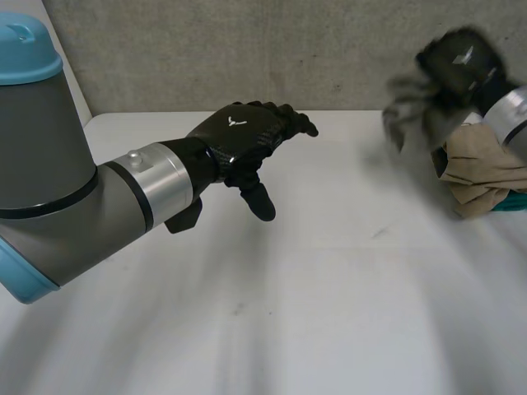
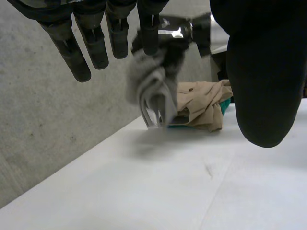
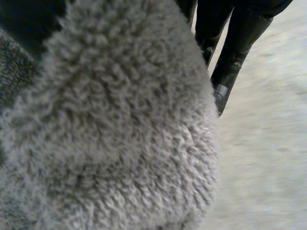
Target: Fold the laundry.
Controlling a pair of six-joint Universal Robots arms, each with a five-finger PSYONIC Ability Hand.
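Head view: right hand [image 1: 459, 62] holds a grey fleece cloth [image 1: 409, 103] up, left hand [image 1: 239, 140] hovers open

Head view looks down on a white table [image 1: 329, 288] with a grey concrete wall [image 1: 247, 49] behind it. At the near left side, the left arm [image 1: 66, 189] reaches in over the table. Its black hand hangs above the bare surface near the middle, with the fingers stretched out and relaxed and the thumb pointing down. It holds nothing and touches nothing.

At the far right, the right hand is raised above the table and clamped on the top of the grey fleece cloth. The cloth hangs bunched below and beside the hand, clear of the surface. Just under it, at the table's right edge, lies a crumpled tan cloth [image 1: 486, 164], with a teal cloth [image 1: 515, 202] peeping out beneath it.

From the left wrist, the straight fingers [image 2: 76, 57] and thumb [image 2: 264, 96] are spread apart around empty air. Beyond the fingertips, the grey cloth dangles from the other hand in front of the tan and teal pile, and its lower end is close to the table.

From the right wrist, thick curly grey fleece lies right against the palm, with dark fingers [image 3: 230, 57] beside it and the pale table beyond
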